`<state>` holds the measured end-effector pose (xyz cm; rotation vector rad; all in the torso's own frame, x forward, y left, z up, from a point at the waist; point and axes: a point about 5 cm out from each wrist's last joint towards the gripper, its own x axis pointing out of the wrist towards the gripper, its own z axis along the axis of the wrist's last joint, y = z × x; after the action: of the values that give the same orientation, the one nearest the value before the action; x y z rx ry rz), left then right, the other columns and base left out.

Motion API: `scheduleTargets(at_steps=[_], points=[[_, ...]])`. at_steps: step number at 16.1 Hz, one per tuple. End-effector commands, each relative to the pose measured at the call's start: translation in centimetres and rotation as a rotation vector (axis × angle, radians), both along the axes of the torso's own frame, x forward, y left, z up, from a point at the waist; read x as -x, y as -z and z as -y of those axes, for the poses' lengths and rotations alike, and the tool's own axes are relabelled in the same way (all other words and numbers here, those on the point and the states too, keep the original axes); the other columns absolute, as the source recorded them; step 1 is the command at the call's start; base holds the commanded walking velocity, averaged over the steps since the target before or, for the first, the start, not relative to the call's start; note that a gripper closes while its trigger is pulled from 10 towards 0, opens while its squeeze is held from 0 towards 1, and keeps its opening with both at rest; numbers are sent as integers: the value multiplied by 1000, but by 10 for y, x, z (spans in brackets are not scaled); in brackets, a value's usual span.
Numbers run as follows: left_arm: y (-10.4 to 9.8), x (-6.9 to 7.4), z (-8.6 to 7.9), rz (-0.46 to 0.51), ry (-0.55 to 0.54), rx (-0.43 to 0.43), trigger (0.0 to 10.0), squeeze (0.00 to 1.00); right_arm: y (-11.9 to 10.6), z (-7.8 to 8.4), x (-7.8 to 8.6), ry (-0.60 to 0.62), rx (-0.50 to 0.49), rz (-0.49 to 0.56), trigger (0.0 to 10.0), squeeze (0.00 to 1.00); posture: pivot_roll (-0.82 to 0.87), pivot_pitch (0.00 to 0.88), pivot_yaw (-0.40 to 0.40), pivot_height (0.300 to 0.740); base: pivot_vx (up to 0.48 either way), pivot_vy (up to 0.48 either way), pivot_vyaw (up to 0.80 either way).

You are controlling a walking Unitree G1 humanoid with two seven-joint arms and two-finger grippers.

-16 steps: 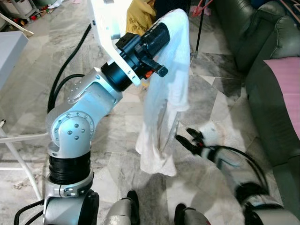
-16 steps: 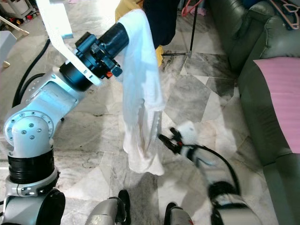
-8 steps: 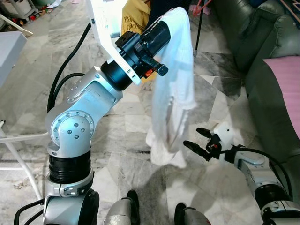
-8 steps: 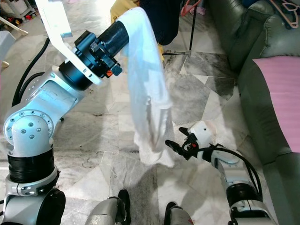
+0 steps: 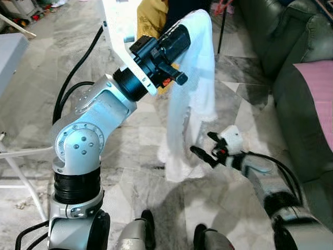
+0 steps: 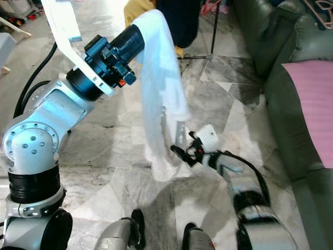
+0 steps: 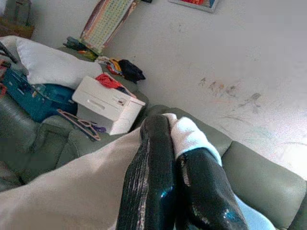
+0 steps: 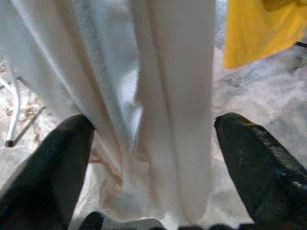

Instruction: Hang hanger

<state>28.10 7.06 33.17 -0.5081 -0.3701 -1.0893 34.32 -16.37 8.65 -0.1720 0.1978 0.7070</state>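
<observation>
A white garment (image 5: 192,88) hangs down from my raised left arm (image 5: 151,52), its hem just above the marble floor. In the left wrist view my left gripper (image 7: 169,132) is shut, with the white cloth (image 7: 189,136) pinched between its fingers. My right gripper (image 5: 204,145) is held low, at the garment's lower right edge, and is open. The right wrist view has the garment's folds (image 8: 158,96) hanging between the two spread fingers (image 8: 48,172); I cannot tell whether they touch the cloth.
A dark green sofa (image 5: 291,62) with a pink cushion (image 5: 320,88) runs along the right. A yellow garment (image 5: 151,18) and a dark one hang behind the white one, beside a thin black stand pole (image 5: 222,28). White rack legs (image 5: 21,172) stand at the left.
My right gripper has swung away to the right and come back up against the garment's lower edge. The garment's hem has swayed. The left arm has stayed raised.
</observation>
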Motion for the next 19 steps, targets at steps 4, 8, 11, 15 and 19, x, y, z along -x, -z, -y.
scheduleTargets(at_steps=[4,8,11,15,19], points=[[-15,13,-5,61,1,26,10000,0,10,-14,0,32,-76,-79,0,0,126,279,45,740,0,0,0],[-18,14,-6,56,-1,39,10000,0,26,-40,8,-19,-136,-164,0,0,142,293,41,740,0,0,0],[-20,15,-6,53,3,45,10000,0,28,-55,9,-25,-135,-176,0,0,147,297,39,740,0,0,0],[-29,17,-12,64,-12,64,10000,0,25,-42,0,151,-83,-136,0,0,154,298,38,740,0,0,0],[-38,16,-20,77,-26,88,10000,0,39,-23,8,273,-67,-170,0,0,166,297,35,740,0,0,0]])
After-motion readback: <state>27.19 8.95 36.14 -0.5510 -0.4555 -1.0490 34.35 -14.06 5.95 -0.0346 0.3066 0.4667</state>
